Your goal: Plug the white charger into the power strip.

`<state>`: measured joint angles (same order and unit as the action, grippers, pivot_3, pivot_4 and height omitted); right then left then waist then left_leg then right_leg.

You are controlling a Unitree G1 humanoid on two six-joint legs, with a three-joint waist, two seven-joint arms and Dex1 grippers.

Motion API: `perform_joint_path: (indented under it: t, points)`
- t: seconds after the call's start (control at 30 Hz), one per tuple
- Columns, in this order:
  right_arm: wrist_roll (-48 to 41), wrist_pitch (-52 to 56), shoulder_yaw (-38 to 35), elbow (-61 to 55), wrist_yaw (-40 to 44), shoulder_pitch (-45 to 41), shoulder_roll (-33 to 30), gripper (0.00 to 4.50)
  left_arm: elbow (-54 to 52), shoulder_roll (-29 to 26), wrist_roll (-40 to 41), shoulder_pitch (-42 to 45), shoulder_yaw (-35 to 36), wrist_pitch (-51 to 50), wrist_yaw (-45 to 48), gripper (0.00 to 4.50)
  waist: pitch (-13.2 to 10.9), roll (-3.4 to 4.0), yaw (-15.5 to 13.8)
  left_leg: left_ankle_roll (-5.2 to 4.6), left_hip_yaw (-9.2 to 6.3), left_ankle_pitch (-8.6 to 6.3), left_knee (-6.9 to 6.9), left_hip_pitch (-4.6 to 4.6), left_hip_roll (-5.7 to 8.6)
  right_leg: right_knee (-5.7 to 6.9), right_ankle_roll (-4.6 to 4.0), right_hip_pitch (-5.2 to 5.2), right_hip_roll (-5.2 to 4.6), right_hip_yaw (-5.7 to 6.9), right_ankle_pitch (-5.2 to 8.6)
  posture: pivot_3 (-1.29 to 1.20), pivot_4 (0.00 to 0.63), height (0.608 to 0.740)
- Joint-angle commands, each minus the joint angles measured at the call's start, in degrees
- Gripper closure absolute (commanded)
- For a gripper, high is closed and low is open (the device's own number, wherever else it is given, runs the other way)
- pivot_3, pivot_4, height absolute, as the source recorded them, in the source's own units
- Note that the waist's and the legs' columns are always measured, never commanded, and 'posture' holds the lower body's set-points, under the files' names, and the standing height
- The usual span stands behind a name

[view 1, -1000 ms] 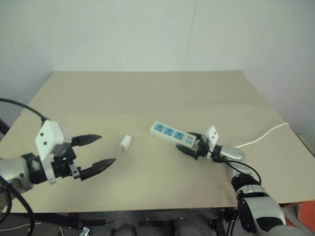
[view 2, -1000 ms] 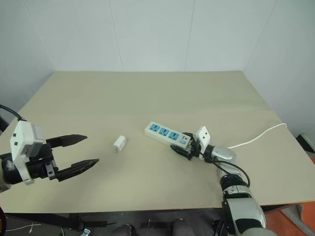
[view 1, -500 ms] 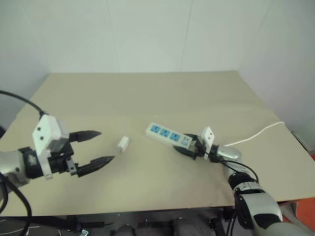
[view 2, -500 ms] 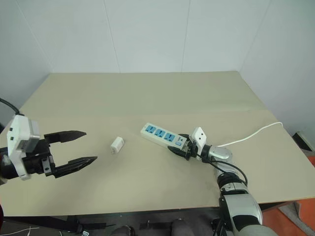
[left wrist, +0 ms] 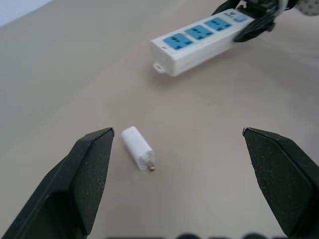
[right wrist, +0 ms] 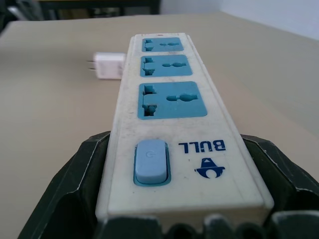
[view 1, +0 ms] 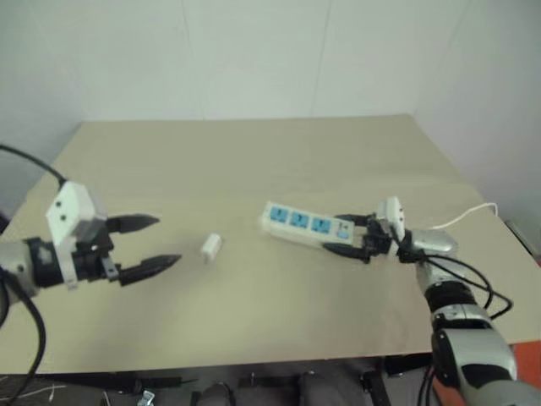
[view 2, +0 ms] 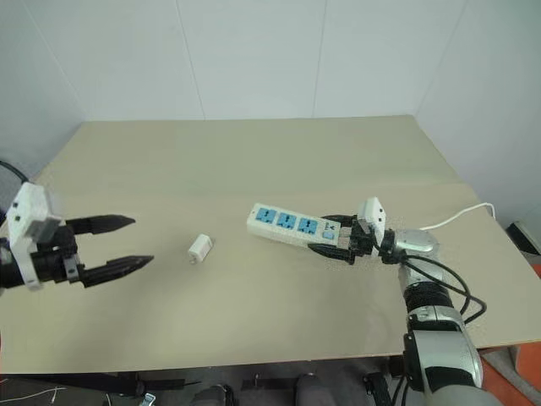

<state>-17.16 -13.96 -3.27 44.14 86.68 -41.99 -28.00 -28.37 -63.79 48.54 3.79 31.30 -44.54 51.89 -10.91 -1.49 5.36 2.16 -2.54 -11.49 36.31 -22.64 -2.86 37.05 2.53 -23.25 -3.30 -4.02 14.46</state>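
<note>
The white charger [view 2: 199, 248] lies flat on the tan table, prongs away from the strip, and shows between my left fingers in the left wrist view [left wrist: 138, 148]. My left gripper [view 2: 142, 241] hovers open a short way to its left, pointing at it, nothing held. The power strip [view 2: 292, 225], a white bar with three blue sockets, lies to the charger's right. My right gripper [view 2: 319, 234] is shut on its switch end, one black finger on each long side [right wrist: 94, 164]. That end looks slightly raised.
The strip's thin white cable [view 2: 461, 211] trails off toward the table's right edge. The tan table [view 2: 254, 161] reaches back to white walls. Its front edge runs just below both arms.
My right gripper has risen and pulled right, taking the strip's switch end with it. The left gripper has drifted slightly left, staying open. The charger has not moved.
</note>
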Motion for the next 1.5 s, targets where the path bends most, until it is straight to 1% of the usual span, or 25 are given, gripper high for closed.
perform_joint_path:
  t: [0.03, 0.13, 0.23, 0.3, 0.37, 0.43, 0.53, 0.57, 0.6, 0.67, 0.7, 0.73, 0.8, 0.9, 1.0, 1.1, 1.2, 1.33, 1.5]
  points:
    - [-2.47, 2.75, 2.12, -7.87, 5.28, 2.78, -0.02, 1.01, 1.92, -2.44, 1.05, 6.32, -3.46, -3.21, -2.3, 0.0, 0.0, 0.0, -0.1, 0.0, 0.0, 0.0, 0.01, -0.01, 0.01, -0.01, 0.01, 0.01, -0.01, 0.0, 0.0, 0.0, 0.15, 0.74]
    - [-3.04, 2.48, 4.72, -12.72, 5.78, 6.45, 0.09, 1.01, 5.3, -2.21, 3.67, 17.1, -8.38, -12.05, -10.63, 0.0, -0.02, -0.01, -0.88, 0.0, -0.01, 0.0, 0.03, -0.08, 0.02, -0.01, 0.02, -0.02, -0.02, 0.02, 0.0, 0.0, 0.15, 0.74]
    - [-3.48, 3.33, 5.59, -14.54, 5.45, 8.45, 0.03, 1.01, 8.39, -1.27, 2.56, 29.57, -15.84, -23.52, -19.26, 0.0, -0.04, 0.01, -1.35, 0.0, -0.07, 0.0, 0.15, -0.14, 0.03, 0.06, 0.08, -0.05, 0.0, 0.05, -0.02, 0.0, 0.15, 0.74]
    - [-3.53, 3.46, 5.73, -14.81, 5.34, 9.28, -0.13, 1.01, 11.49, 1.55, 2.21, 37.6, -18.8, -30.2, -23.98, 0.0, -0.04, 0.01, -1.46, 0.0, -0.09, 0.0, 0.25, -0.19, 0.04, 0.07, 0.15, -0.04, 0.0, 0.04, -0.06, 0.0, 0.15, 0.74]
    - [-3.41, 3.09, 6.11, -15.03, 5.31, 10.12, -0.42, 1.01, 16.48, 6.14, 1.0, 46.43, -20.48, -38.15, -28.56, 0.0, -0.04, 0.01, -1.35, 0.0, -0.1, 0.0, 0.33, -0.2, 0.05, 0.07, 0.2, -0.04, 0.0, 0.04, -0.1, 0.0, 0.15, 0.74]
    - [-3.27, 2.82, 6.49, -15.08, 5.21, 10.57, -0.64, 1.01, 20.72, 9.78, -1.23, 52.88, -22.15, -44.83, -31.97, 0.0, -0.05, 0.0, -1.52, 0.01, -0.14, 0.01, 0.39, -0.23, 0.06, 0.1, 0.22, -0.02, 0.03, 0.06, -0.1, 0.0, 0.15, 0.74]
    - [-2.68, 1.64, 6.91, -14.13, 4.29, 10.67, -0.34, 1.01, 28.97, 9.95, 0.85, 59.46, -29.29, -47.96, -34.17, 0.0, -0.06, 0.0, -1.14, 0.02, -0.18, 0.01, 0.42, -0.23, 0.08, 0.11, 0.22, -0.03, 0.03, 0.06, -0.1, 0.0, 0.15, 0.74]
    - [-2.01, 1.04, 7.23, -13.82, 3.7, 10.71, -0.28, 1.01, 32.75, 9.37, 2.98, 61.8, -32.35, -47.96, -34.46, 0.0, -0.06, 0.0, -1.11, 0.02, -0.17, 0.01, 0.4, -0.2, 0.08, 0.09, 0.22, -0.03, 0.03, 0.02, -0.1, 0.0, 0.15, 0.74]
    - [-1.52, -0.08, 7.44, -13.51, 3.23, 10.9, 0.04, 1.01, 39.44, 8.41, 6.35, 66.13, -38.37, -47.96, -33.75, 0.0, -0.06, 0.02, -1.1, 0.02, -0.19, 0.01, 0.4, -0.2, 0.08, 0.14, 0.22, -0.04, 0.03, 0.03, -0.1, 0.0, 0.15, 0.74]
    - [-0.71, -2.17, 7.95, -12.57, 2.72, 11.14, 0.96, 1.01, 52.52, 9.83, 9.3, 74.74, -45.56, -47.96, -35.85, 0.0, -0.13, -0.06, -1.47, 0.05, -0.28, 0.03, 0.39, -0.28, 0.08, 0.2, 0.21, -0.12, 0.05, 0.08, -0.1, 0.0, 0.15, 0.74]
    - [-0.61, -2.74, 8.02, -12.2, 2.8, 11.14, 1.29, 1.01, 57.3, 10.44, 10.55, 78.02, -48.27, -47.96, -36.75, 0.0, -0.13, -0.07, -1.45, 0.1, -0.32, 0.06, 0.42, -0.34, 0.08, 0.24, 0.22, -0.19, 0.07, 0.1, -0.1, 0.0, 0.15, 0.74]
    - [-0.31, -3.27, 8.07, -11.82, 2.69, 11.04, 1.59, 1.01, 61.5, 11.59, 10.83, 80.68, -49.33, -47.96, -38.68, 0.0, -0.13, -0.06, -1.38, 0.1, -0.31, 0.06, 0.42, -0.38, 0.09, 0.21, 0.23, -0.22, 0.07, 0.1, -0.1, 0.0, 0.15, 0.74]
    - [0.49, -5.92, 8.05, -10.52, 1.67, 10.97, 2.64, 1.01, 66.37, 13.78, 10.47, 84.93, -51.16, -47.96, -40.86, 0.0, -0.14, -0.06, -1.41, 0.11, -0.3, 0.06, 0.43, -0.49, 0.12, 0.2, 0.24, -0.29, 0.04, 0.09, -0.1, 0.0, 0.15, 0.74]
    - [0.85, -7.62, 8.03, -9.16, 1.1, 11.17, 3.7, 1.01, 72.08, 16.57, 11.99, 89.6, -53.13, -47.96, -41.76, 0.0, -0.15, -0.06, -1.41, 0.13, -0.29, 0.07, 0.43, -0.67, 0.14, 0.16, 0.26, -0.46, 0.01, 0.08, -0.1, 0.0, 0.15, 0.74]
    - [1.38, -9.41, 8.28, -7.77, 1.35, 11.39, 4.01, 1.01, 75.13, 17.74, 14.46, 91.9, -55.66, -47.96, -41.89, 0.0, -0.15, -0.07, -1.2, 0.28, -0.26, 0.16, 0.42, -1.0, 0.16, 0.34, 0.22, -0.91, 0.0, 0.03, -0.13, 0.0, 0.15, 0.74]
    - [2.16, -11.07, 8.62, -5.66, 1.16, 11.32, 4.3, 1.01, 78.54, 19.4, 17.32, 93.77, -59.05, -47.96, -42.81, 0.0, -0.15, -0.07, -1.35, 0.32, -0.29, 0.18, 0.42, -0.98, 0.18, 0.66, 0.12, -1.02, 0.0, 0.01, -0.17, 0.0, 0.15, 0.74]
    - [2.57, -12.02, 8.9, -4.25, 1.05, 11.15, 4.48, 1.01, 83.91, 22.13, 18.26, 95.25, -61.55, -47.96, -45.2, 0.0, -0.15, -0.08, -1.39, 0.47, -0.3, 0.27, 0.43, -0.84, 0.22, 0.7, 0.34, -0.88, -0.02, 0.01, -0.04, 0.0, 0.15, 0.74]
    - [2.51, -11.93, 9.03, -4.52, 0.48, 11.59, 4.92, 1.01, 91.14, 26.83, 16.68, 95.93, -60.8, -47.96, -49.28, 0.0, -0.15, -0.09, -1.34, 0.5, -0.31, 0.29, 0.43, -0.7, 0.23, 0.74, 0.38, -0.75, -0.02, 0.01, -0.02, 0.0, 0.15, 0.74]
    - [2.61, -11.43, 9.27, -5.53, -0.46, 12.52, 5.3, 1.01, 94.55, 32.04, 13.55, 95.32, -58.73, -47.96, -51.64, 0.0, -0.15, -0.11, -1.17, 0.55, -0.32, 0.31, 0.43, -0.75, 0.23, 0.72, 0.37, -0.79, -0.01, 0.0, -0.02, 0.0, 0.15, 0.74]
